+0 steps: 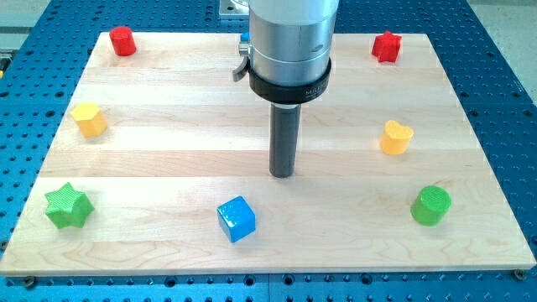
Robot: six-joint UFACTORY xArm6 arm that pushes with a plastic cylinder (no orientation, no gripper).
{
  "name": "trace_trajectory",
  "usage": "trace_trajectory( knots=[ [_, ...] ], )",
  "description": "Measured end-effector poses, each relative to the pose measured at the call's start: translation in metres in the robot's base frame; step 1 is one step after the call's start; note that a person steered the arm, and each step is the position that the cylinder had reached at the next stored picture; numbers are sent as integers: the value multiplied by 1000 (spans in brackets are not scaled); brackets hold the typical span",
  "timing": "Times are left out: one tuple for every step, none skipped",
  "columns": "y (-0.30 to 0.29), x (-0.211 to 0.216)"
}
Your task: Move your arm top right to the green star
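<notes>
The green star (67,206) lies near the board's bottom left corner. My tip (282,174) rests on the wooden board near its middle, far to the right of the star and a little higher in the view. The blue cube (236,219) lies just below and left of the tip, apart from it. The arm's silver body comes down from the view's top and hides part of the board's top edge.
A red cylinder (123,40) sits at top left, a red star-like block (387,46) at top right. A yellow block (89,119) is at the left, a yellow heart-like block (395,137) at the right, a green cylinder (431,205) at bottom right.
</notes>
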State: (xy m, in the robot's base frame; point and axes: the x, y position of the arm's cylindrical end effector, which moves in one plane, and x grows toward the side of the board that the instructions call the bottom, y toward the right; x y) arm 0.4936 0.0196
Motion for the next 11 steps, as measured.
trace_trajectory(
  knots=[
    [0,0],
    [0,1],
    [0,-24],
    [-18,-46],
    [-51,-46],
    [-77,-30],
    [-81,-12],
    [-81,-11],
    [-107,-8],
    [-148,-8],
    [-168,-8]
  ],
)
